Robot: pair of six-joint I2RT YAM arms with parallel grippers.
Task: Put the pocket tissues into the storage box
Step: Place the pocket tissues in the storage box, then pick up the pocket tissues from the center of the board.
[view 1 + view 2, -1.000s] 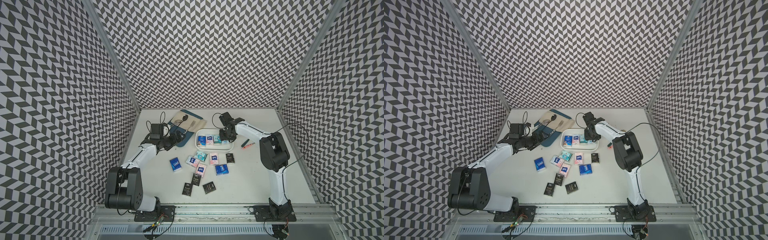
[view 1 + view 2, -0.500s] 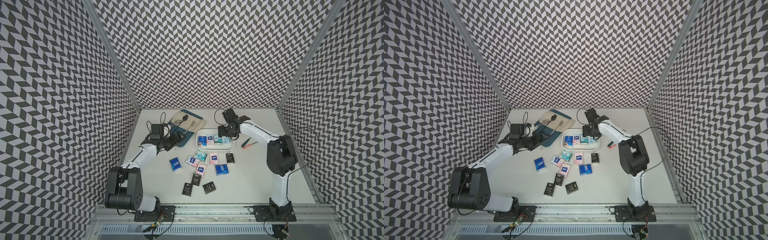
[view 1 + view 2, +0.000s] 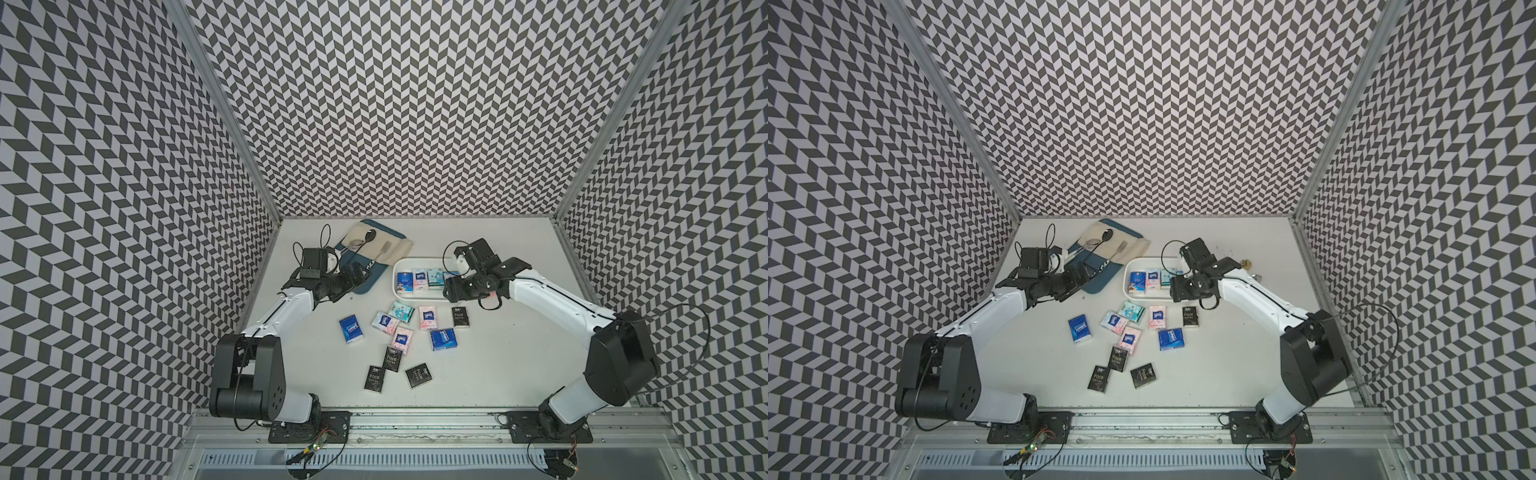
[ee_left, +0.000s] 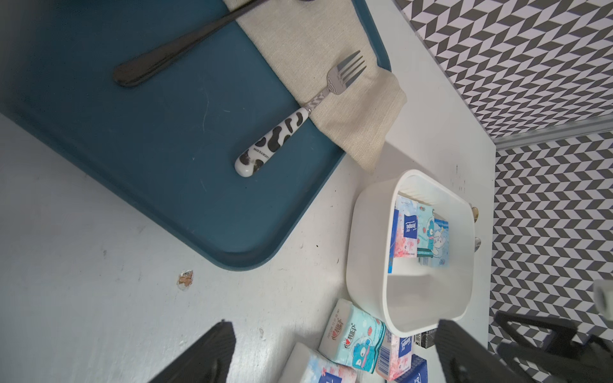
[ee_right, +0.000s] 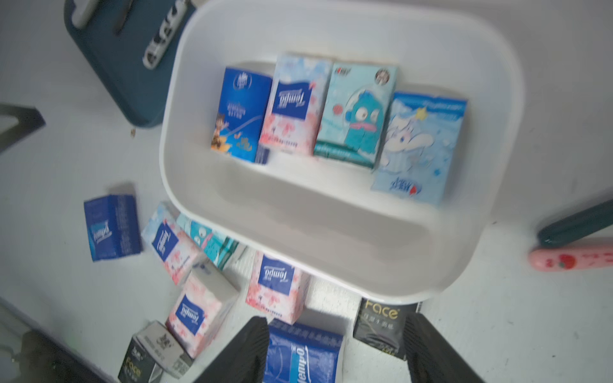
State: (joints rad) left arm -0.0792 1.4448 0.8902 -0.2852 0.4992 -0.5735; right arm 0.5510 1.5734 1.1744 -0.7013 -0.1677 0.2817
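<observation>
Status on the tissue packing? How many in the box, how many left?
Done: four pocket tissues sit in the storage box. In hand: nothing; right gripper and left gripper are both open, empty. Left: ten packets on the table.

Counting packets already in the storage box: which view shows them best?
The right wrist view: four packets lie side by side in the storage box, every front visible, slightly blurred. In both top views they are tiny and the right arm hides part of the row. The left wrist view shows them overlapping, side-on.
</observation>
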